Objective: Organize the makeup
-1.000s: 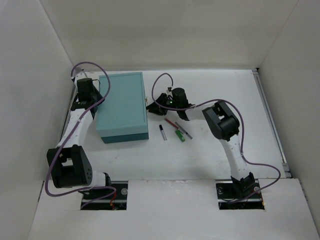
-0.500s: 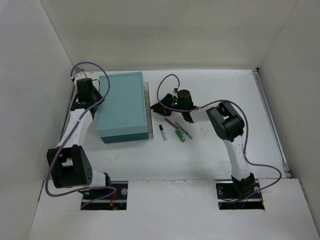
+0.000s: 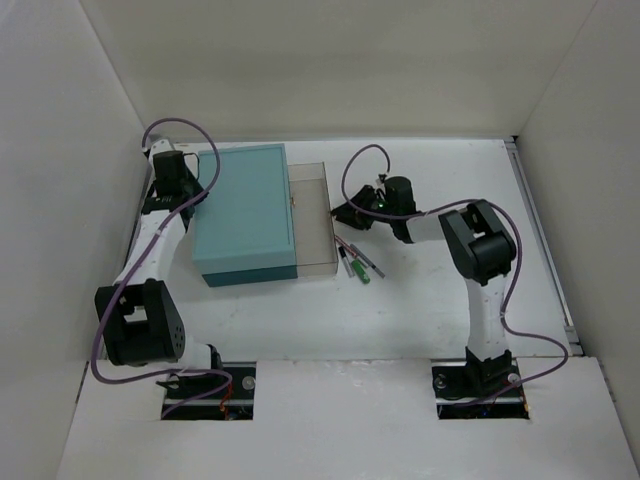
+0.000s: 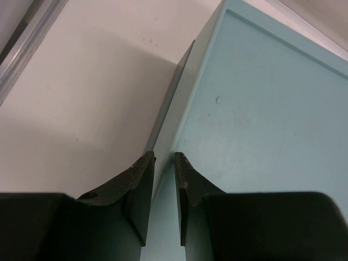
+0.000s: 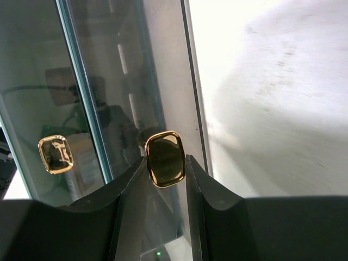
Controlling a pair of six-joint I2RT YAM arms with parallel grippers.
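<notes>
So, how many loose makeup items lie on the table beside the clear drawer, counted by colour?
Red pencil: 1
Grey pencil: 1
Black pencil: 1
Green tube: 1
Total: 4

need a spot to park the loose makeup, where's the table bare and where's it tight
Bare: the table in front of the teal box, and the stretch right of the right arm to the side rail. Crowded: beside the clear drawer, where pencils and a green tube lie close to the right claw.

Overhead; close wrist views near box (image 3: 245,215)
</notes>
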